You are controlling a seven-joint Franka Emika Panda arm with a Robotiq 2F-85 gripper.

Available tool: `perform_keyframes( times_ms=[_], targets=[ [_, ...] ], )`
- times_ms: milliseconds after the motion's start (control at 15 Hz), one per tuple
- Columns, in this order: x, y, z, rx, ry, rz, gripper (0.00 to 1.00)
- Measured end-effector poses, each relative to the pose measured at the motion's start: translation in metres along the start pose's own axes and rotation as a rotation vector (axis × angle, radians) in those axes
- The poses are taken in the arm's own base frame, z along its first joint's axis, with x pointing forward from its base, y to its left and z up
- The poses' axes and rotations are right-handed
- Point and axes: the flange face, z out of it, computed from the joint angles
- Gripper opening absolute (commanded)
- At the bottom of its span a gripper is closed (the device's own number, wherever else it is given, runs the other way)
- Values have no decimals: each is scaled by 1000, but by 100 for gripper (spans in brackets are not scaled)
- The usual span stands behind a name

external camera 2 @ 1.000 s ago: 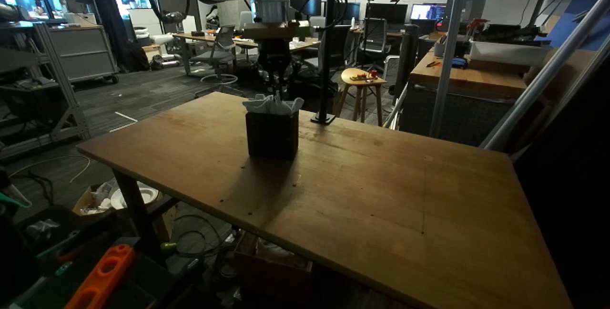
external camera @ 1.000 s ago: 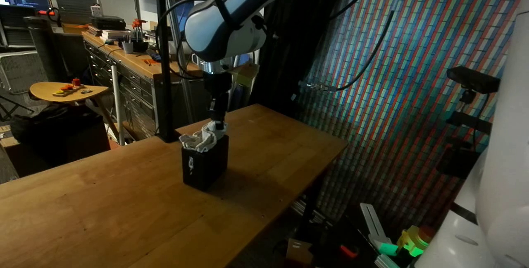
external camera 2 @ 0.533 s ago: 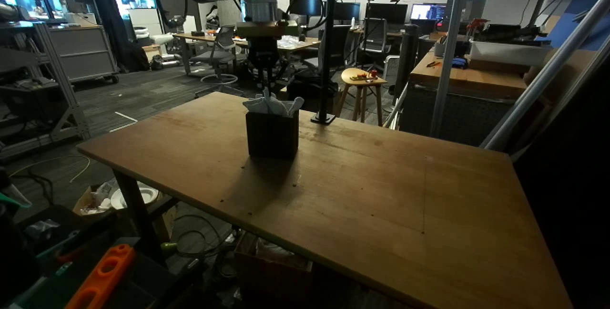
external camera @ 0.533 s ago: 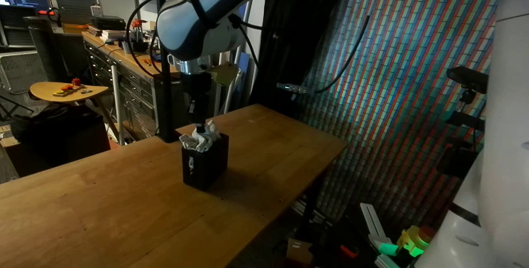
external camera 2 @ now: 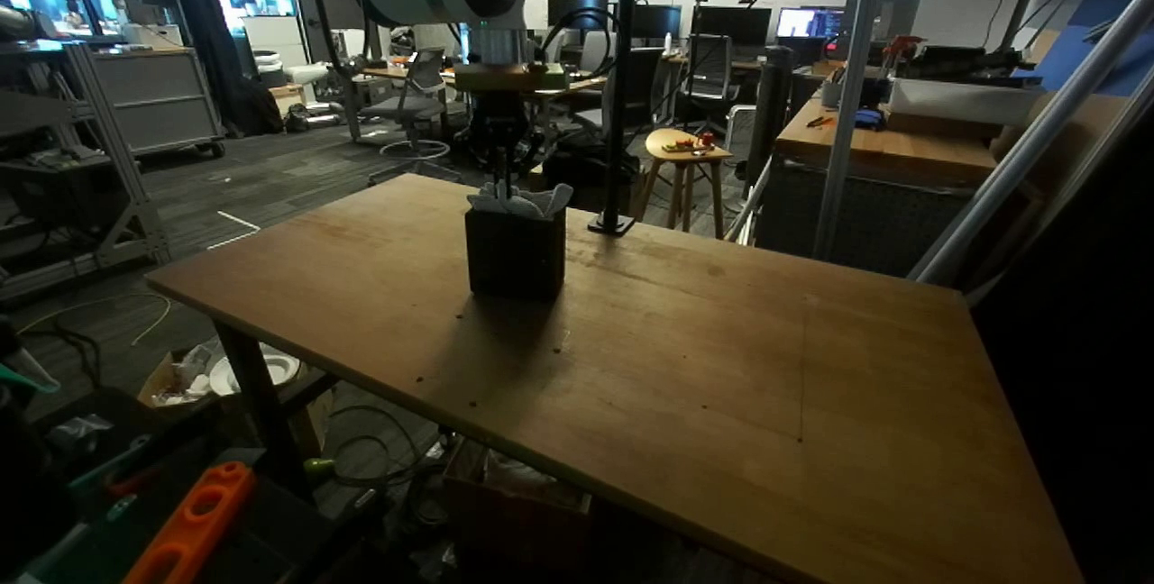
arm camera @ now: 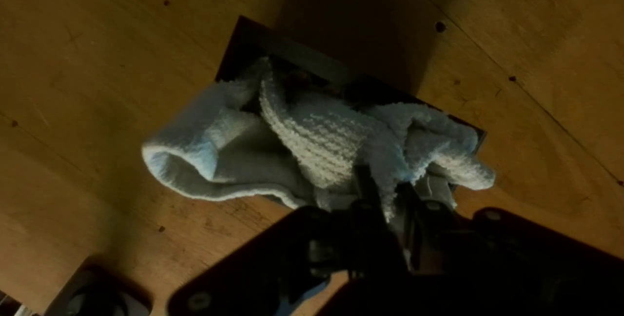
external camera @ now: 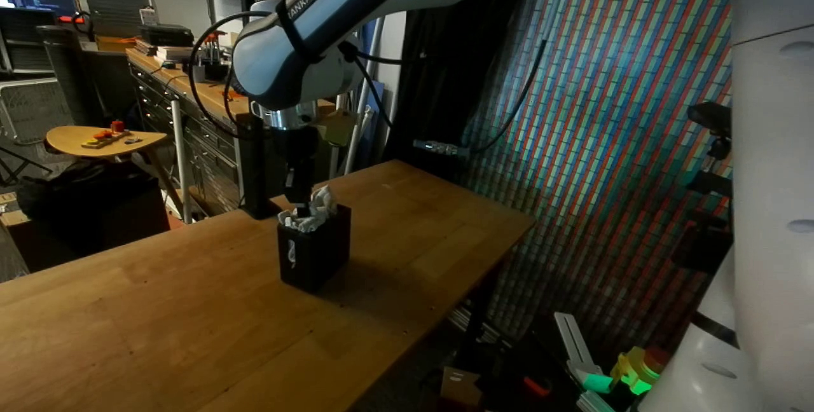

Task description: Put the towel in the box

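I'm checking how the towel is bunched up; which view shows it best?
The wrist view: it shows the towel from above, folds and all, though the gripper hides part. Both exterior views show only what rises above the box.

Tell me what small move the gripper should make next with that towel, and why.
I'd likely have the gripper press slightly lower to tuck in the towel: it bulges out of the box in both exterior views and spills past the box's edges in the wrist view, and the gripper's fingertips are right at its folds.
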Motion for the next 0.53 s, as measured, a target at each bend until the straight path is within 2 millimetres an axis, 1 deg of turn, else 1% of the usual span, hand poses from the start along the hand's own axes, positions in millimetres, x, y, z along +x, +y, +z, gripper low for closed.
perform_keyframes(
  times_ms=[133,200,267,333,533],
  targets=[
    [-2,3,7,12,-4,11,11],
    [-4,5,11,22,-6,19,13],
    [-5,7,16,36,-6,30,12],
    [-7,9,23,53,-6,42,13],
    [-8,9,49,112,-17,65,11]
  ],
)
